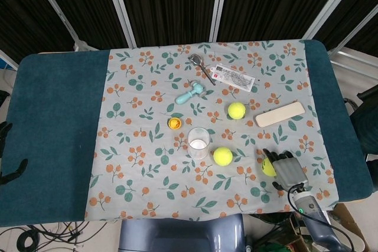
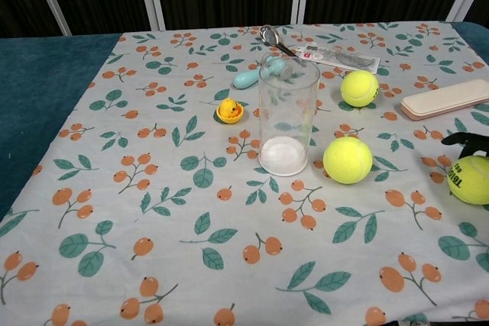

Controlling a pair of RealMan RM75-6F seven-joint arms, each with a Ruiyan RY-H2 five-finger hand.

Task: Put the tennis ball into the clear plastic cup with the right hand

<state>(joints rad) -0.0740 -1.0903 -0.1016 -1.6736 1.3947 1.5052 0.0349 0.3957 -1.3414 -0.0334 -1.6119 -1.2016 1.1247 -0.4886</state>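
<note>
Three yellow tennis balls lie on the floral cloth. One tennis ball sits near the front right, half covered by my right hand, whose dark fingers arch over its far side. The ball rests on the cloth and I cannot tell whether the fingers touch it. The clear plastic cup stands upright in the middle with a white layer at its bottom. A second ball lies just right of the cup. The third ball lies farther back. My left hand shows only as dark shapes at the left edge.
A small yellow-orange toy sits left of the cup. Behind the cup lie a light blue handle, a metal spoon and a printed packet. A beige flat case lies at the right. The teal table is bare on the left.
</note>
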